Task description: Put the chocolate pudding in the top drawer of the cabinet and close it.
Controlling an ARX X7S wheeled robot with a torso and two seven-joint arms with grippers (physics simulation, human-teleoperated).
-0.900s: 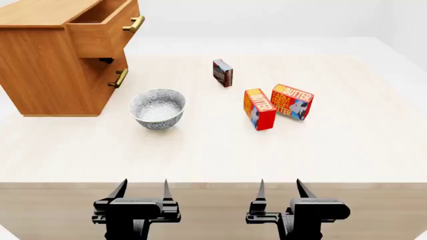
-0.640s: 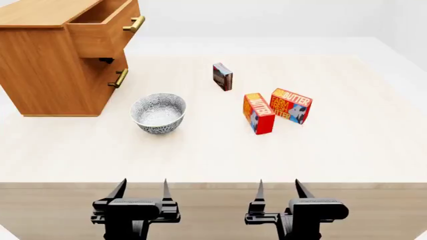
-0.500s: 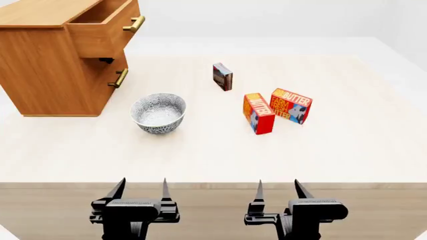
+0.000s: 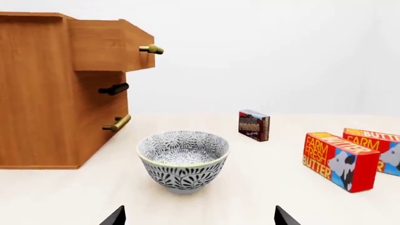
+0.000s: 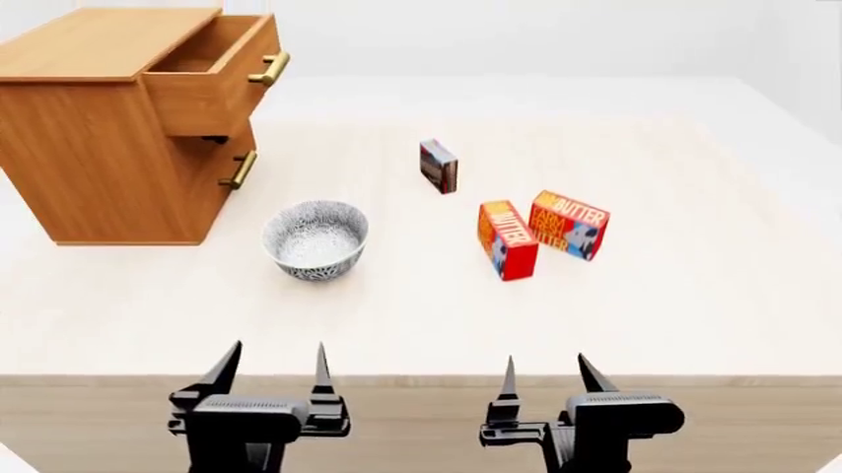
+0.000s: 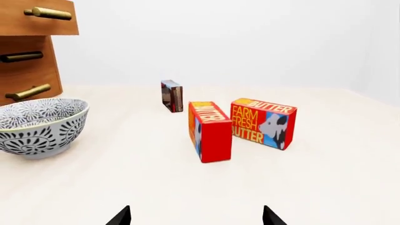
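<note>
Pale tabletop [image 5: 684,296] under white walls: the small dark brown chocolate pudding carton [image 5: 439,166] stands untouched mid-table, well apart from the boxy light brown wooden cabinet [image 5: 99,138], whose top drawer [image 5: 217,74] is already pulled out. Left gripper [image 5: 270,367] and right gripper [image 5: 543,375] hover spread and empty at the near edge; grasping, placing and closing all remain.

The cabinet [image 4: 37,89] runs off the edge in the left wrist view, and so does one butter box [image 4: 381,150]. The bowl [image 6: 37,124] is cut off in the right wrist view. Inside the top drawer [image 5: 211,74] is mostly hidden. Only finger tips [image 6: 122,216] show in the wrist views.
</note>
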